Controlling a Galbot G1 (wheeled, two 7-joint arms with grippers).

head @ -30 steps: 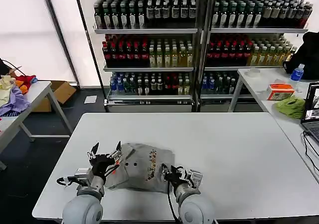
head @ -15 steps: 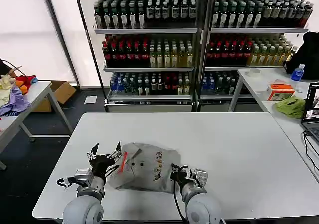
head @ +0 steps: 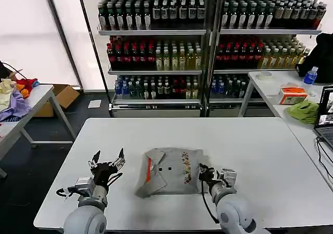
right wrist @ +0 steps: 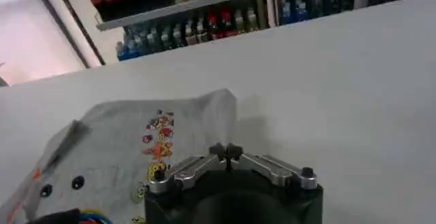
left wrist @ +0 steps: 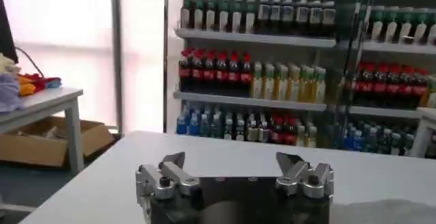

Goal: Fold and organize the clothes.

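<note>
I have the white table [head: 250,156] filling the lower half of the head view, with the drinks shelving [head: 208,47] across the top of the frame behind it. Lying on the table at lower centre is the light grey shirt [head: 169,171], bunched into a rough rectangle with its orange-lined collar [head: 149,169] toward the left edge and the small multicoloured chest print [head: 185,166] near the top right. The folded bundle looks loose to me, one lower-left corner sagging out past the rest.

My left gripper [head: 106,163] sits lower left of the frame, beside the shirt but apart from it, fingers spread wide with nothing between them. My right gripper [head: 204,172] is at the shirt's right edge, lower centre-right; in the right wrist view its fingertips meet [right wrist: 226,153] just at the hem. I can't make out any cloth caught between them, but it is closed on the shirt's edge, pulling the shirt to the right.

My worry is this: if I keep dragging that closed right claw sideways while it grips the hem, it could tug the top layer and pull the fold open. Coming in with the left from the collar side, spread fingers could push the bundle rather than pinch it, and slide it toward the table's near edge.
</note>
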